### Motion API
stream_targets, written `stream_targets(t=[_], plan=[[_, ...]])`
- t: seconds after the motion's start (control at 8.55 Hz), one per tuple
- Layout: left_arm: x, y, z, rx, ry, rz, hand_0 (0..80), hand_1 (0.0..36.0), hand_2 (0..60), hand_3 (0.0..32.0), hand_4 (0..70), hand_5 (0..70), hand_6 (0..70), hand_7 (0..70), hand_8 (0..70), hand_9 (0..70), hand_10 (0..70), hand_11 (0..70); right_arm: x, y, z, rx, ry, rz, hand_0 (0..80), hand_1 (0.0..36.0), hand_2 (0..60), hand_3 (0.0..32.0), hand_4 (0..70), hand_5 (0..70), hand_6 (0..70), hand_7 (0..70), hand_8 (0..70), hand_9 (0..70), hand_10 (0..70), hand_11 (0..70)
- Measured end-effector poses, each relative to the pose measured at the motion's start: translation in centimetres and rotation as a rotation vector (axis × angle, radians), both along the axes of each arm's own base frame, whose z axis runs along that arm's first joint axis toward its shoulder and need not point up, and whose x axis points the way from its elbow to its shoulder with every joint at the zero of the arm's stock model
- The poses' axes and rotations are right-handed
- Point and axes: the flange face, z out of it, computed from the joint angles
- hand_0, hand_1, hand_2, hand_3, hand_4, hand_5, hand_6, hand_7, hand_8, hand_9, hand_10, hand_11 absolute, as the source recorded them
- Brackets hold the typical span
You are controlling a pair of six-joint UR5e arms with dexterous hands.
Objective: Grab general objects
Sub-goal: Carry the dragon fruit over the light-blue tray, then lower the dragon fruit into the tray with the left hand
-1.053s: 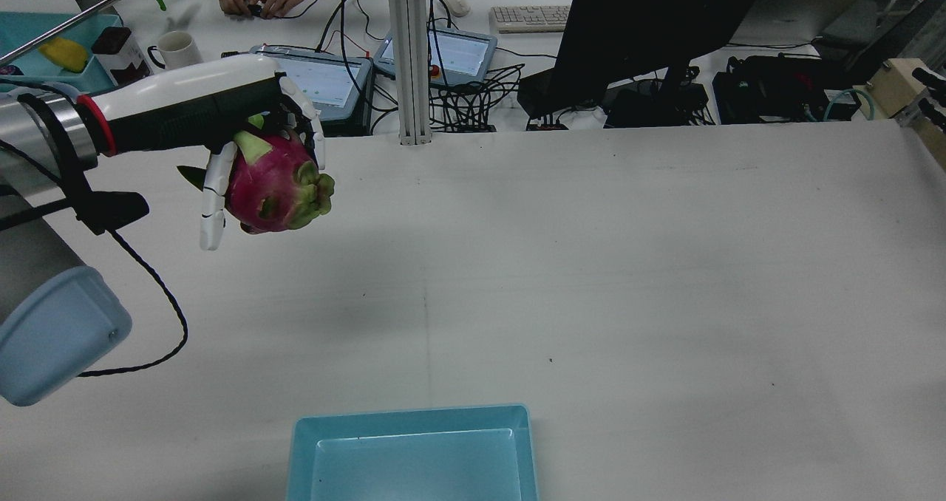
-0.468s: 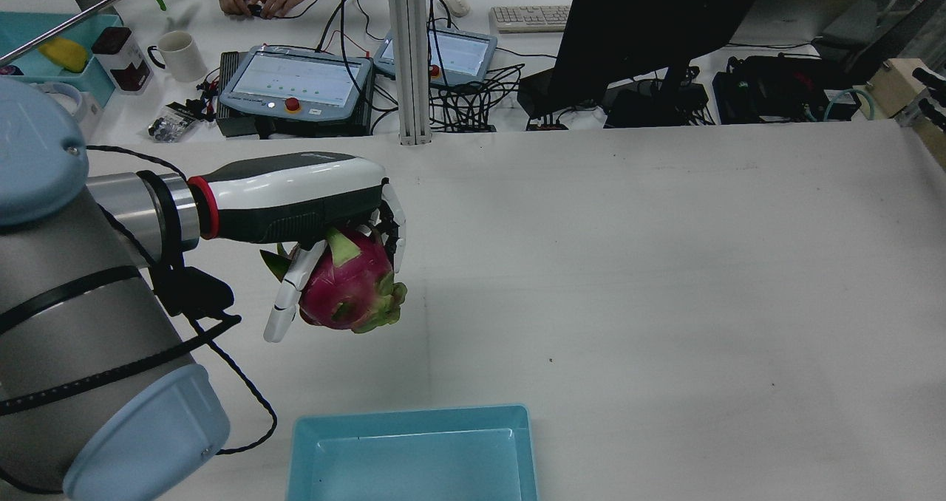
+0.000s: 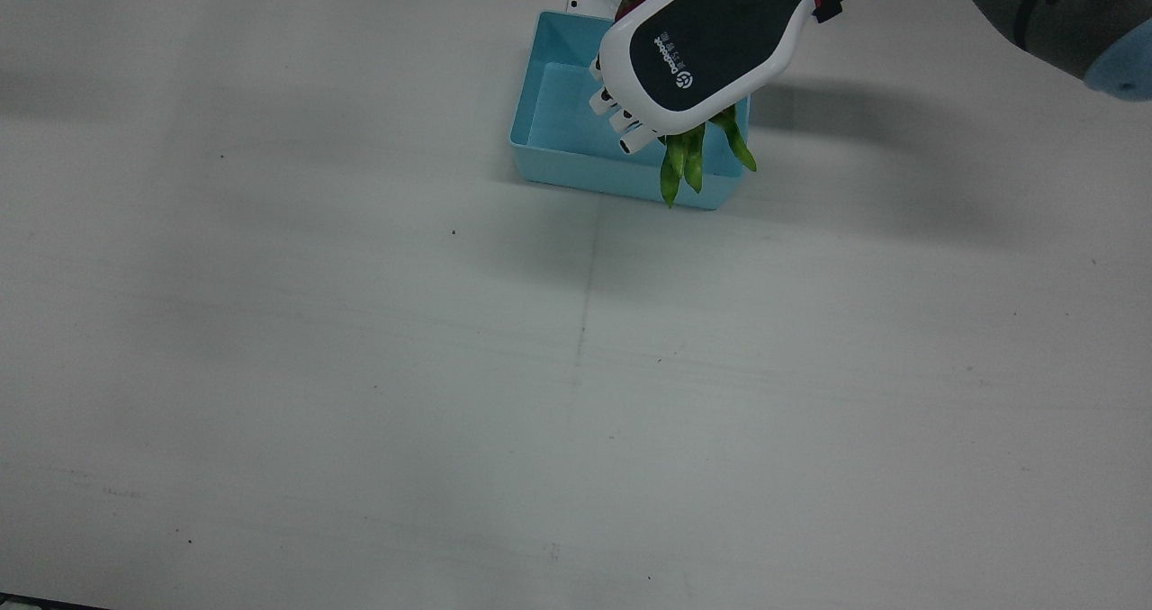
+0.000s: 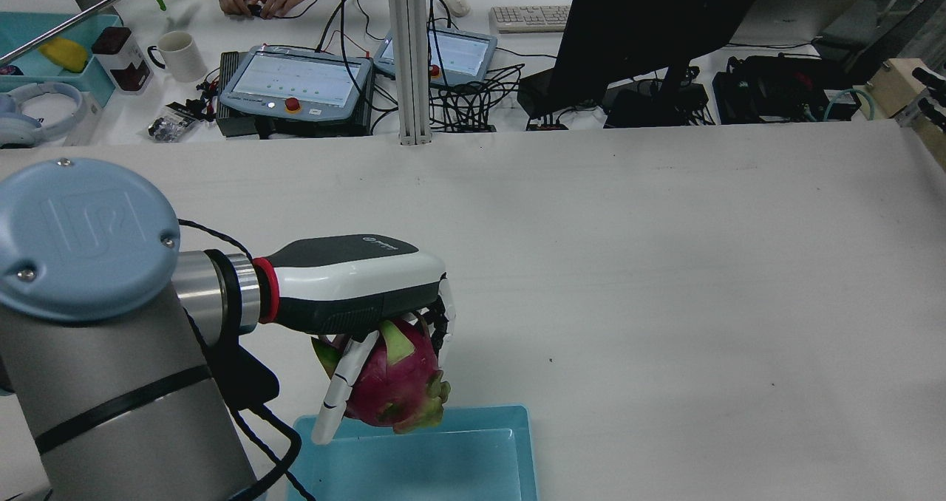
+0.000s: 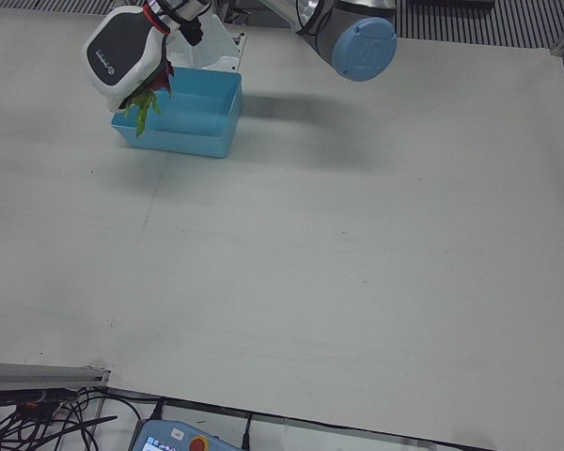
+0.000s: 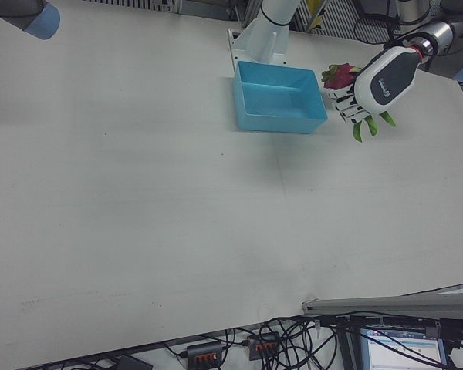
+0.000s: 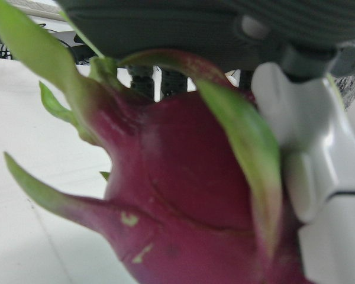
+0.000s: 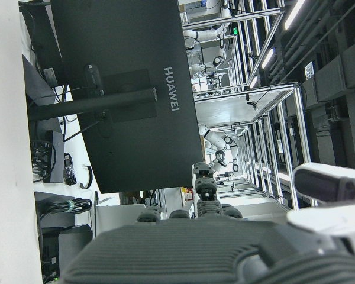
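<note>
Rear view shows the left hand gripping a magenta, green-scaled dragon fruit from above, hanging just over the far edge of the light-blue plastic tray on the tabletop.

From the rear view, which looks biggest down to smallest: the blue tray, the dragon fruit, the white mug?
1. Blue tray, though the frame's bottom edge cuts it off.
2. Dragon fruit, held in the left hand.
3. White mug; it stands much farther from the camera, so its true size is unsure.
</note>
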Motion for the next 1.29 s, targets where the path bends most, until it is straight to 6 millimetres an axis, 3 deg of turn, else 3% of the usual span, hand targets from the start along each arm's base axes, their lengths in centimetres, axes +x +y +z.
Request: stream_targets(t=[0.23, 0.47, 0.58, 0.7, 0.82, 1.05, 1.17, 1.29], plan=[[2.0, 2.6, -1.0, 0.011, -0.009, 0.052, 57.8, 15.7, 60.0, 0.0, 57.4, 70.0, 70.0, 70.0, 70.0, 70.0, 70.0, 70.0, 0.0, 0.0, 0.0, -0.001, 0.0, 0.0, 0.0, 0.0, 0.0, 0.0, 0.0, 0.0, 0.0, 0.0, 0.0, 0.0, 0.0, 0.0], [2.7, 4.0, -1.6, 0.017, -0.016, 0.081, 57.8, 15.5, 60.0, 0.0, 58.3, 70.0, 70.0, 70.0, 70.0, 70.0, 70.0, 70.0, 0.0, 0.0, 0.0, -0.001, 0.0, 0.0, 0.0, 0.0, 0.0, 0.0, 0.0, 0.0, 0.0, 0.0, 0.0, 0.0, 0.0, 0.0], [2.6, 4.4, -1.8, 0.021, -0.017, 0.098, 51.9, 9.4, 45.6, 0.0, 55.6, 70.0, 70.0, 70.0, 66.2, 70.0, 62.7, 70.0, 0.0, 0.0, 0.0, -0.001, 0.0, 0.0, 0.0, 0.0, 0.0, 0.0, 0.0, 0.0, 0.0, 0.0, 0.0, 0.0, 0.0, 0.0], [2.4, 4.8, -1.9, 0.023, -0.02, 0.113, 53.0, 8.6, 15.1, 0.0, 50.1, 69.7, 70.0, 51.9, 41.9, 41.7, 28.1, 41.0, 0.0, 0.0, 0.0, -0.001, 0.0, 0.0, 0.0, 0.0, 0.0, 0.0, 0.0, 0.0, 0.0, 0.0, 0.0, 0.0, 0.0, 0.0], [2.3, 5.0, -1.8, 0.022, -0.024, 0.123, 53.9, 6.3, 0.2, 0.0, 48.3, 61.0, 70.0, 45.6, 34.9, 34.0, 17.0, 25.2, 0.0, 0.0, 0.1, -0.001, 0.0, 0.0, 0.0, 0.0, 0.0, 0.0, 0.0, 0.0, 0.0, 0.0, 0.0, 0.0, 0.0, 0.0], [2.3, 5.3, -1.8, 0.019, -0.032, 0.133, 49.6, 0.3, 0.0, 0.0, 46.8, 43.3, 62.6, 32.4, 27.8, 23.7, 8.9, 13.0, 0.0, 0.0, 0.1, -0.001, 0.0, 0.0, 0.0, 0.0, 0.0, 0.0, 0.0, 0.0, 0.0, 0.0, 0.0, 0.0, 0.0, 0.0], [2.4, 5.4, -1.7, 0.018, -0.035, 0.135, 47.5, 0.0, 0.0, 0.0, 43.1, 36.7, 57.3, 22.3, 23.3, 16.6, 5.4, 7.8, 0.0, 0.0, 0.1, -0.001, 0.0, 0.0, 0.0, 0.0, 0.0, 0.0, 0.0, 0.0, 0.0, 0.0, 0.0, 0.0, 0.0, 0.0], [2.4, 5.4, -1.7, 0.018, -0.036, 0.137, 47.3, 0.0, 0.0, 0.0, 42.2, 36.3, 55.9, 20.5, 22.1, 15.1, 4.8, 6.9, 0.0, 0.0, 0.1, -0.001, 0.0, 0.0, 0.0, 0.0, 0.0, 0.0, 0.0, 0.0, 0.0, 0.0, 0.0, 0.0, 0.0, 0.0]])
